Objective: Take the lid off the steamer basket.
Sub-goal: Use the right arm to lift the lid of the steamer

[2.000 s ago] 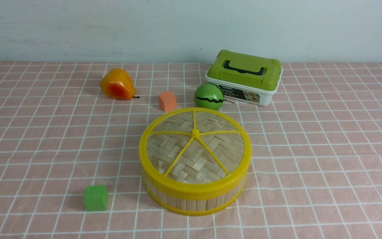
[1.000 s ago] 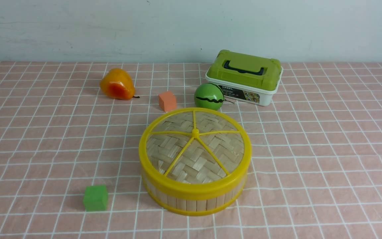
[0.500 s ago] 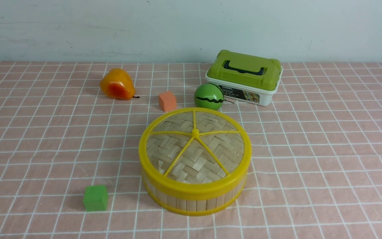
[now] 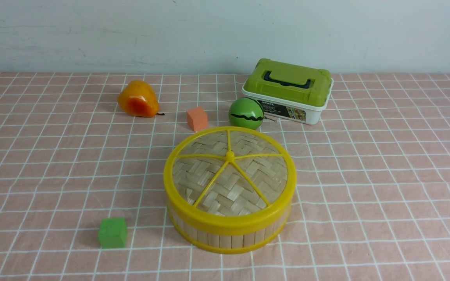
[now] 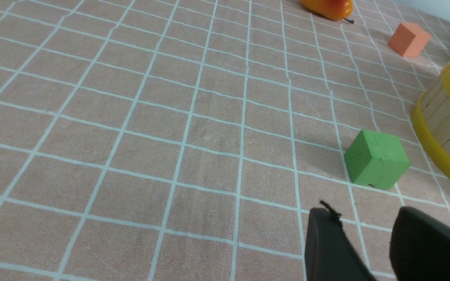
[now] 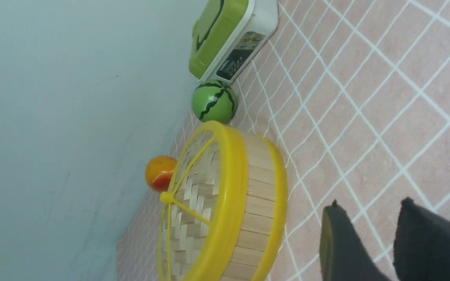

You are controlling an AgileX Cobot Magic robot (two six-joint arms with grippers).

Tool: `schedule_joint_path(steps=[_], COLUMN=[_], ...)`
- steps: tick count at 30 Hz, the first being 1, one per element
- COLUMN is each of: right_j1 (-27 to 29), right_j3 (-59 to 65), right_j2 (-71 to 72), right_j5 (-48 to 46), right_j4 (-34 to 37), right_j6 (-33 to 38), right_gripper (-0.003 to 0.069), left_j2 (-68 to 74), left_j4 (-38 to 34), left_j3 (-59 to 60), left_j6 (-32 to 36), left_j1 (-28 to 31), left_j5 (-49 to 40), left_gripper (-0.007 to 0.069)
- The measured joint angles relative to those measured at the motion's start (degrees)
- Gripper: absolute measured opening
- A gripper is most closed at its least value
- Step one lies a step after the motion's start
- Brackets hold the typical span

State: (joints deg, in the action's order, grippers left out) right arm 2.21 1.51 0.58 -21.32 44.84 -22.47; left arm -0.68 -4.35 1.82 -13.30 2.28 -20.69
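Sitting flush on the basket (image 4: 229, 234), lid (image 4: 229, 171) is mid-table, not lifted yet. Neither arm shows in the front view. Right gripper (image 6: 369, 205): jaws apart, nothing between them, lid rim and basket wall ahead of it across bare cloth (image 6: 365, 117). Left gripper (image 5: 363, 212): jaws also apart and empty, green cube (image 5: 376, 164) just ahead, basket edge further off toward the robot's right. Round lid, so no long axis; judging by the 2 wrist views, right arm has the better line on the rim
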Motion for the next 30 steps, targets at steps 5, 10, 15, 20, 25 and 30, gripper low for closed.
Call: schedule_joint_path(steps=[5, 10, 15, 20, 25, 30], right_j1=[0.00, 0.00, 0.00, 0.00, 0.00, -2.31], right_j3=[0.00, -0.30, -10.43, -26.60, -52.62, -67.34], right_j2=[0.00, 0.00, -3.61, -17.30, -38.24, -49.86], right_j5=[1.12, 0.53, -6.98, -21.17, -45.62, -49.76], right_j4=[0.01, 0.18, -2.56, -7.97, -10.63, -9.74], right_j6=[1.64, 6.33, 17.75, 28.46, 45.46, 48.25], right_gripper=[0.0195, 0.0191, 0.0067, -0.0019, -0.0021, -0.0006], left_j2=[0.00, 0.00, 0.00, 0.00, 0.00, 0.00], left_j4=[0.00, 0.00, 0.00, 0.00, 0.00, 0.00], left_j3=[0.00, 0.00, 0.00, 0.00, 0.00, 0.00], left_j6=[0.00, 0.00, 0.00, 0.00, 0.00, 0.00], left_j1=[0.00, 0.00, 0.00, 0.00, 0.00, 0.00], left_j5=[0.00, 0.00, 0.00, 0.00, 0.00, 0.00], left_gripper=[0.0239, 0.0239, 0.0239, 0.0239, 0.0239, 0.0239])
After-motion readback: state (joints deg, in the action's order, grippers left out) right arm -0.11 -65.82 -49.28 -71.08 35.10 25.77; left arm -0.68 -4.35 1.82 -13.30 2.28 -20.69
